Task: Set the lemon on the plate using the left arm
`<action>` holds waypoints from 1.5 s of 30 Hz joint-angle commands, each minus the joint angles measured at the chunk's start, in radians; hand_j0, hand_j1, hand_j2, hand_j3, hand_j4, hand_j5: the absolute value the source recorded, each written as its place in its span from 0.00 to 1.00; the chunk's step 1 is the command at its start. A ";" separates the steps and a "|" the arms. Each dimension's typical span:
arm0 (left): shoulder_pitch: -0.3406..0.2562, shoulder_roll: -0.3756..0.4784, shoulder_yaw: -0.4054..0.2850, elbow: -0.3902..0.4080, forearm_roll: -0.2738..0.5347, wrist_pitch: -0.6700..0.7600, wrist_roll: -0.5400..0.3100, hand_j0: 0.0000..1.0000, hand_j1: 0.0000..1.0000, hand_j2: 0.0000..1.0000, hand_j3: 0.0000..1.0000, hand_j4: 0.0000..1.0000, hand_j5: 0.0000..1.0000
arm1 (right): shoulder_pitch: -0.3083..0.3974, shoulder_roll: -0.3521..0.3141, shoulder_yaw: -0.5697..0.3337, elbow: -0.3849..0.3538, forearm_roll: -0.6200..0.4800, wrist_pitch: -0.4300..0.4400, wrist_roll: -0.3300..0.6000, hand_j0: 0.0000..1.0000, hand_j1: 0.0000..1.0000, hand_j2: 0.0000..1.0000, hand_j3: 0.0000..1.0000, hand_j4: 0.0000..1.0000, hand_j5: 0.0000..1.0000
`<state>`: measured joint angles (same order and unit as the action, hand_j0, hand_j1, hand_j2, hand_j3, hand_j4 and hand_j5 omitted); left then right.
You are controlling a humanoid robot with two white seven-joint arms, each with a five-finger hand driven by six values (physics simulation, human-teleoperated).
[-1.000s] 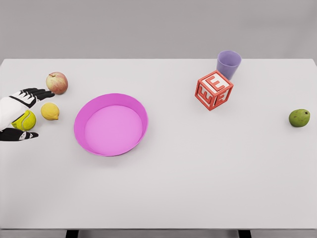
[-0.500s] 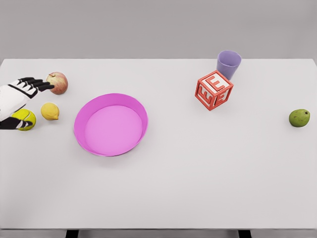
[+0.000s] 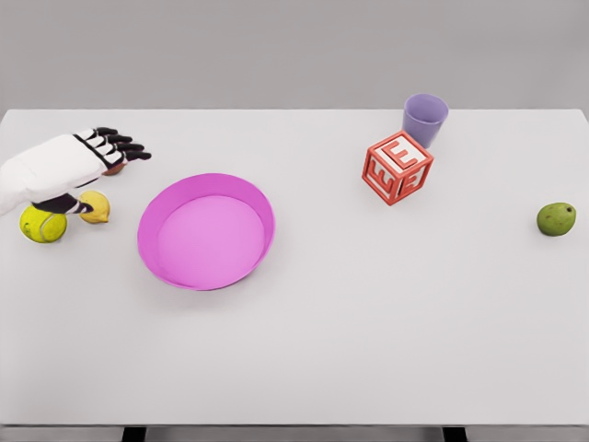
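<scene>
The yellow lemon (image 3: 96, 208) lies on the white table left of the magenta plate (image 3: 164, 260). My left hand (image 3: 97, 170) hovers over the lemon, covering its upper left part. The black fingers (image 3: 121, 147) are stretched out toward the right and spread, holding nothing. The thumb reaches down near the lemon. The hand hides most of the red apple behind it. The right arm is out of view.
A tennis ball (image 3: 42, 225) sits just left of the lemon. A red letter cube (image 3: 397, 168) and a purple cup (image 3: 424, 120) stand at the back right. A green fruit (image 3: 556, 219) lies near the right edge.
My left hand has moved right and slightly up, from over the tennis ball to over the lemon and apple. The tennis ball is uncovered now. Nothing else moved.
</scene>
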<state>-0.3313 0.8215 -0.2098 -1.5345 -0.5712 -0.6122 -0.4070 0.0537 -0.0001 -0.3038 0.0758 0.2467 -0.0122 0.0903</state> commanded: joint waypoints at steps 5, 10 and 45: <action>-0.023 0.070 -0.135 0.071 0.169 0.001 -0.165 1.00 1.00 1.00 1.00 1.00 1.00 | 0.000 0.000 0.000 0.001 0.000 0.000 0.000 1.00 1.00 1.00 1.00 1.00 1.00; -0.057 0.068 -0.135 0.096 0.171 0.001 -0.204 1.00 1.00 1.00 1.00 1.00 1.00 | 0.000 0.000 0.000 0.001 0.000 0.000 0.000 1.00 1.00 1.00 1.00 1.00 1.00; -0.126 0.013 -0.115 0.129 0.007 0.001 -0.204 0.91 0.91 0.91 0.91 0.91 0.91 | 0.000 0.000 0.000 0.001 0.000 0.000 0.000 1.00 1.00 1.00 1.00 1.00 1.00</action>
<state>-0.4571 0.8469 -0.3261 -1.3903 -0.5643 -0.6134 -0.6113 0.0537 -0.0001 -0.3038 0.0759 0.2465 -0.0122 0.0903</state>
